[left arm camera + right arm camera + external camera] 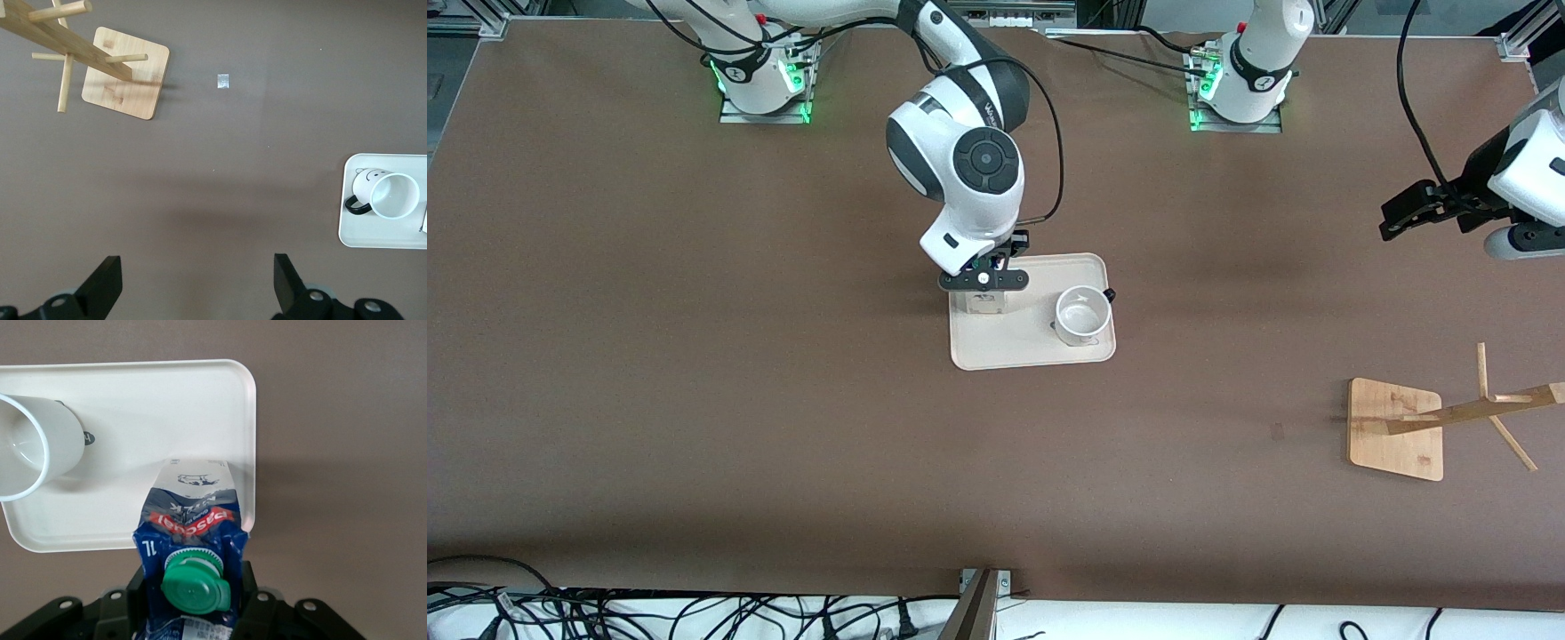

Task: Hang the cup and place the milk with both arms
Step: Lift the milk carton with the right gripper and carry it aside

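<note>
- The right claw (983, 281) is clamped on the milk (193, 540) just below its green cap (195, 580), at the tray's (1032, 354) end toward the right arm. The carton stands on or just above the tray; which one I cannot tell. If the claw lets go early, the tall carton may tip.
- The cup (1083, 316) sits upright on the same tray, near the milk but apart from it, handle toward the left arm's end. A sideways swing of the carton may knock it.
- The grip is high and near the folded top, so the carton may pivot or crumple.
- The left claw (197, 283) hangs spread wide and empty over bare surface (694, 400), waiting.
- The wooden rack (1396, 428) stands well apart from the tray; its thin pegs (125, 59) leave little margin for threading the cup's handle.
</note>
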`<action>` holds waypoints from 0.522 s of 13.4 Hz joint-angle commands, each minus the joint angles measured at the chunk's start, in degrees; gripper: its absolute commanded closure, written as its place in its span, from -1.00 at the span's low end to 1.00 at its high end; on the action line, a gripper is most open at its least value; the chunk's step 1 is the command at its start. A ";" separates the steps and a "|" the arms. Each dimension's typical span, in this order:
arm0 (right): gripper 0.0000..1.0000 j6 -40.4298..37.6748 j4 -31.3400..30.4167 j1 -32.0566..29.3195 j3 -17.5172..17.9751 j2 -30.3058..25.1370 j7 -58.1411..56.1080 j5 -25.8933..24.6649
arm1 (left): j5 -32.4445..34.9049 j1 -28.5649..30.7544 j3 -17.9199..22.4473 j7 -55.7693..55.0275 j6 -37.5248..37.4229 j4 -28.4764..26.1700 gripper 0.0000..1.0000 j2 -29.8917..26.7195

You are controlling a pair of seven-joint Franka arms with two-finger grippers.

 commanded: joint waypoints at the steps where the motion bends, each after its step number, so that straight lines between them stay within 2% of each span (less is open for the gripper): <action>1: -0.10 -1.30 -0.32 0.32 0.13 -3.70 0.53 0.06 | -0.88 0.21 -0.12 0.55 0.12 0.35 -1.00 -0.07; 7: -0.10 -8.59 -0.40 0.15 -1.54 -11.08 -0.44 0.06 | -0.26 -0.06 -0.74 0.82 0.12 0.44 -1.00 0.02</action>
